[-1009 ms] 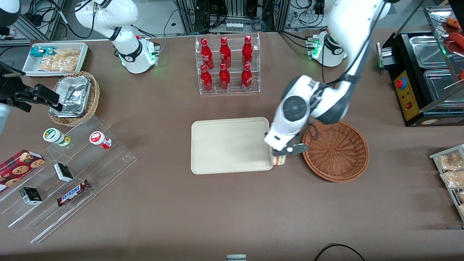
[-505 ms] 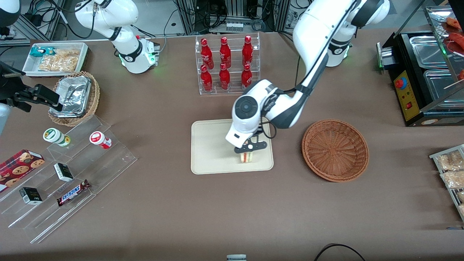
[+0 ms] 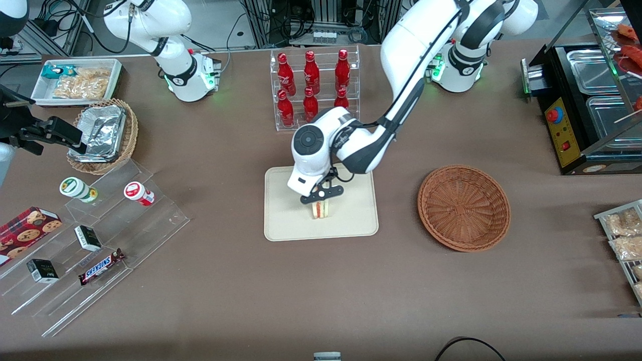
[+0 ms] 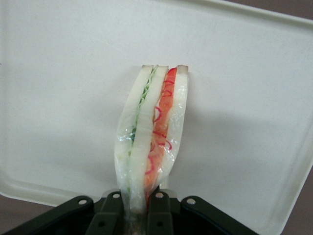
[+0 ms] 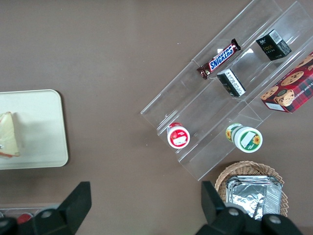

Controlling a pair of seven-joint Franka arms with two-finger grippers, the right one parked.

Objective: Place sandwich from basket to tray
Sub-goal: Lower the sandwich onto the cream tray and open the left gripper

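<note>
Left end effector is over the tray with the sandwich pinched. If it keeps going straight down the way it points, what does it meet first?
Probably the tray itself. The end effector is shut on the sandwich, which hangs over bare tray surface, so the sandwich's tip would touch before the fingers. The remaining gap is unclear.

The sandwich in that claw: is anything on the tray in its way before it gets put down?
Nothing visible. The gripper is shut on the sandwich and holds it over the middle of the tray. The wrist view shows only bare tray surface around the sandwich. The basket sits off toward the working arm's end.
</note>
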